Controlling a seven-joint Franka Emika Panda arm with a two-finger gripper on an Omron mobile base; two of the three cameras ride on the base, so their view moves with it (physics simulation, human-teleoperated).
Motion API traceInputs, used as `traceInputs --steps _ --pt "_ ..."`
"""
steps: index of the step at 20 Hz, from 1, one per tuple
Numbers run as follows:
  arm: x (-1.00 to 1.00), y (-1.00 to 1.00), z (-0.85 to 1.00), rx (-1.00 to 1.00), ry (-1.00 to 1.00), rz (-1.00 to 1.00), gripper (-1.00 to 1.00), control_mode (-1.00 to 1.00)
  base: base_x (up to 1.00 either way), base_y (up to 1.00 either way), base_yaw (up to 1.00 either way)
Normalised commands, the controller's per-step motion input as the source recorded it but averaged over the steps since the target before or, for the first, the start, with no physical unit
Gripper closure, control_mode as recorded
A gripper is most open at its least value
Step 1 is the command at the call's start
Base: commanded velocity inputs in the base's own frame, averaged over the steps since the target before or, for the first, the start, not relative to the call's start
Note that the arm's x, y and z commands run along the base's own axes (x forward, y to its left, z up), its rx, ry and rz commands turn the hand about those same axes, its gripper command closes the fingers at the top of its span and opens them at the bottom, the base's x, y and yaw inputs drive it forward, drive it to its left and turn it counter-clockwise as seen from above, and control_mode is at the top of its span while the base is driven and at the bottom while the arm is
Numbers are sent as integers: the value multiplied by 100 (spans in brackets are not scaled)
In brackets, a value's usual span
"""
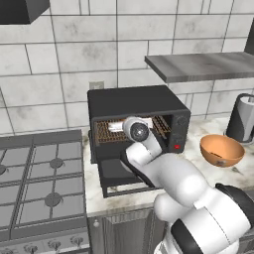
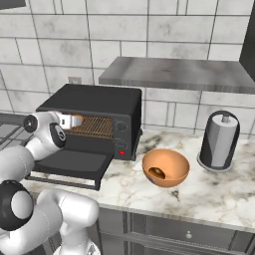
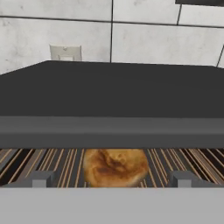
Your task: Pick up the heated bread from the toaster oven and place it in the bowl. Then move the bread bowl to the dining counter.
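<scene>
Two dark fingers [image 3: 40, 179], spread wide and holding nothing, flank one round golden-brown bread [image 3: 115, 168] lying on the coppery wire rack [image 3: 65, 164] inside one black boxy toaster oven [image 2: 94, 102], door dropped. One glossy orange-brown bowl [image 2: 172, 162] sits on the marbled counter [image 2: 219, 191] beside it.

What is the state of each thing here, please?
toaster oven: door dropped open.
bread: on the wire rack inside the oven, between the fingertips, not yet held.
gripper: open, at the oven mouth.
bowl: upright on the counter, beside the oven.
</scene>
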Motion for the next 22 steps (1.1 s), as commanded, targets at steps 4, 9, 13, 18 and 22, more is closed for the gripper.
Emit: traceInputs --steps 4,9,13,18,22 --pt "9 0 -10 0 0 0 -100 -100 0 0 0" --pt "0 0 -15 0 0 0 -100 -100 0 0 0" --pt "6 0 -7 0 0 0 -100 -100 0 0 0" --pt "3 0 -9 0 0 0 -100 -100 0 0 0" --pt "11 0 -11 0 0 0 -100 -100 0 0 0"
